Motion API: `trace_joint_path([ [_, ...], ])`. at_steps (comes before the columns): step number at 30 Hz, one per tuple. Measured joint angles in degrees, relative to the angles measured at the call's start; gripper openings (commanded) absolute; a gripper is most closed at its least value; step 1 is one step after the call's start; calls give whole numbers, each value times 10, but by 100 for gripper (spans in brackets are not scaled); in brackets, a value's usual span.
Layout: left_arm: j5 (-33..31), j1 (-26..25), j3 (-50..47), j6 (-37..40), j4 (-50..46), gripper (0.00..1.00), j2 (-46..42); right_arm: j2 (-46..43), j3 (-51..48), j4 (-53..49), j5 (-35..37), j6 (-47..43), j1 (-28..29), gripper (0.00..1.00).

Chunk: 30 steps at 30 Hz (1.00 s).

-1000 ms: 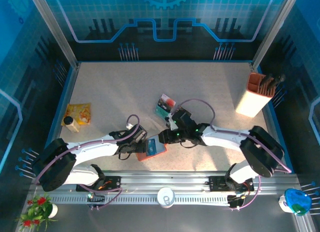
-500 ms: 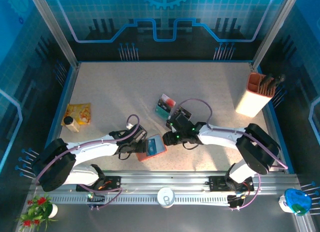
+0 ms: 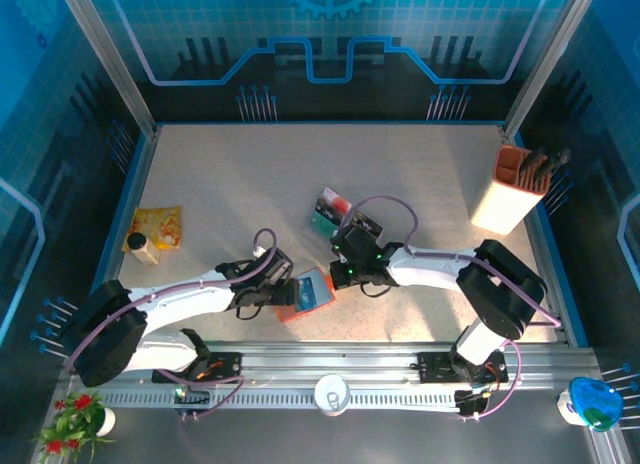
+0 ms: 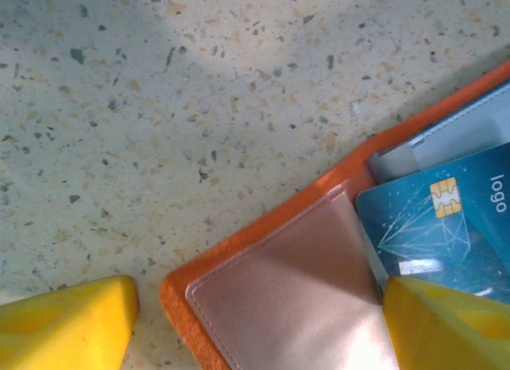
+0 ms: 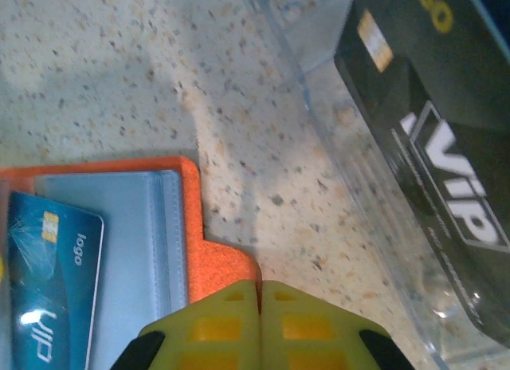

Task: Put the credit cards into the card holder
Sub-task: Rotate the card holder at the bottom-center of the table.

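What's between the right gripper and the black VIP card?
The wall of the clear tray: the black card lies inside it. The right gripper, shut, hovers at the card holder edge, with bare table between it and the tray.

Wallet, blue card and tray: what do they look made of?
Card holder: matte orange, probably faux leather or felt, with a glossy clear pocket. Blue card: glossy plastic, catches glare. Tray: clear hard plastic; table speckles show through.
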Motion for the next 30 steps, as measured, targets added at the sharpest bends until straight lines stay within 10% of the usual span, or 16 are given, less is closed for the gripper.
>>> trace_joint_path([
  [10,17,3,0,-4,32,85,-10,-127,-132,27,42,87,12,0],
  [16,22,3,-2,-5,45,83,-8,-148,-146,29,54,111,23,34],
  [30,5,3,-19,-15,66,71,9,-175,-86,-6,77,102,68,9],
])
